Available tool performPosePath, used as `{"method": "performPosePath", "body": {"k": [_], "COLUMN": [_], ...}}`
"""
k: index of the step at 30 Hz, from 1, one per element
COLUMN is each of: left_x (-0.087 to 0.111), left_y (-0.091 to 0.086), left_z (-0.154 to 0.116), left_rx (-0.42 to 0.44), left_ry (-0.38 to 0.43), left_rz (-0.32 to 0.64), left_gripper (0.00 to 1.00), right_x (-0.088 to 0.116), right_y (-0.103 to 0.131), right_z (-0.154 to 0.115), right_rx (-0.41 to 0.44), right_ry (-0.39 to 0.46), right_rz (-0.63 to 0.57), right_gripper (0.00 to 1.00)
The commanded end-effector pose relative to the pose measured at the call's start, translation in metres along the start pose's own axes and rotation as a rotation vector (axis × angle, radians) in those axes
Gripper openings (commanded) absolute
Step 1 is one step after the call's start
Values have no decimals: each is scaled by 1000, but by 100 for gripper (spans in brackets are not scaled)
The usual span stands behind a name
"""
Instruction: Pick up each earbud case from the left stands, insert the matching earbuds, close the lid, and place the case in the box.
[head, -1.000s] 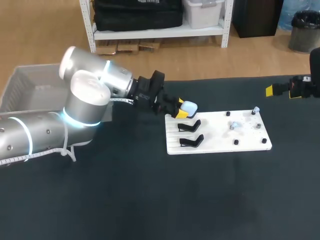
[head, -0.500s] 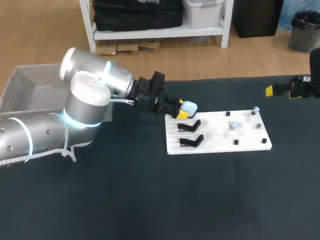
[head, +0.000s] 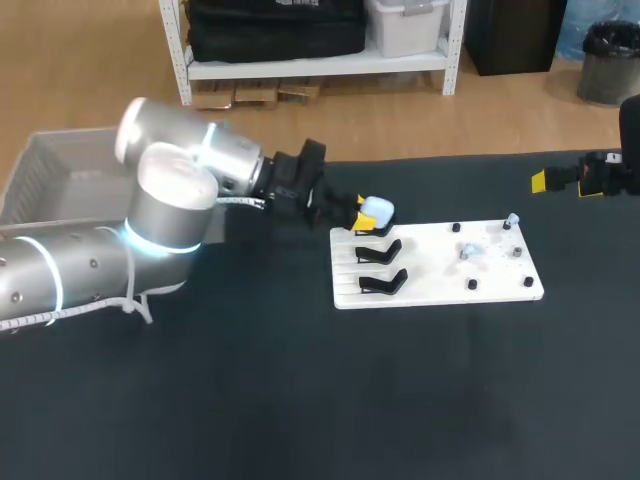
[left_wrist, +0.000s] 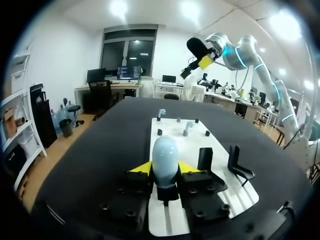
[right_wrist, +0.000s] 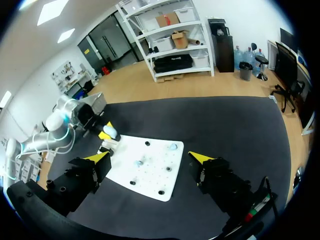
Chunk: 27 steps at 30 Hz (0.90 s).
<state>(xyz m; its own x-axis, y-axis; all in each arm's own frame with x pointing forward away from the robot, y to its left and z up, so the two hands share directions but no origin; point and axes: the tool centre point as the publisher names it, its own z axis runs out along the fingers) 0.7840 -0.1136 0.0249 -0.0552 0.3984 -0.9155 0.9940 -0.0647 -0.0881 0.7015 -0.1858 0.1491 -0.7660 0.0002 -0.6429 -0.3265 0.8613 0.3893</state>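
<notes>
Left gripper (head: 364, 217) has risen slightly, pinching the pale case (head: 377, 211) over the stands (head: 380, 252) (right gripper (right_wrist: 150, 158) spread wide); box (head: 40, 165) behind its arm.

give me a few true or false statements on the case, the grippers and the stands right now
1. The left gripper is shut on the light blue earbud case. True.
2. The right gripper holds an earbud. False: it is open and empty, off to the side of the white board.
3. Two black stands on the white board are empty. True.
4. The case lies in the box. False: it is between the left gripper's fingers, near the board's left end.
</notes>
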Motion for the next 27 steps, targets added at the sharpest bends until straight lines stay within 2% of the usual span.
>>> {"method": "performPosePath", "body": {"k": [1,4,10,14,16,27], "left_x": [-8,-21,-55,-70,-74,-74], "left_y": [-15,-22,-36,-54,-61,-61], "left_z": [-13,-21,-34,-41,-44,-44], "left_rx": [-18,-44,-112,-116,-107,-107], "left_ry": [-32,-68,-194,-255,-269,-269], "left_rz": [17,38,3,19,21,21], "left_gripper": [0,0,0,0,0,0], "right_x": [0,0,0,0,0,0], "right_y": [0,0,0,0,0,0], "right_z": [0,0,0,0,0,0], "right_rx": [0,0,0,0,0,0], "right_ry": [1,1,1,1,1,1], "right_rz": [-1,-1,-1,-1,-1,-1], "right_gripper": [100,100,100,100,100,100]}}
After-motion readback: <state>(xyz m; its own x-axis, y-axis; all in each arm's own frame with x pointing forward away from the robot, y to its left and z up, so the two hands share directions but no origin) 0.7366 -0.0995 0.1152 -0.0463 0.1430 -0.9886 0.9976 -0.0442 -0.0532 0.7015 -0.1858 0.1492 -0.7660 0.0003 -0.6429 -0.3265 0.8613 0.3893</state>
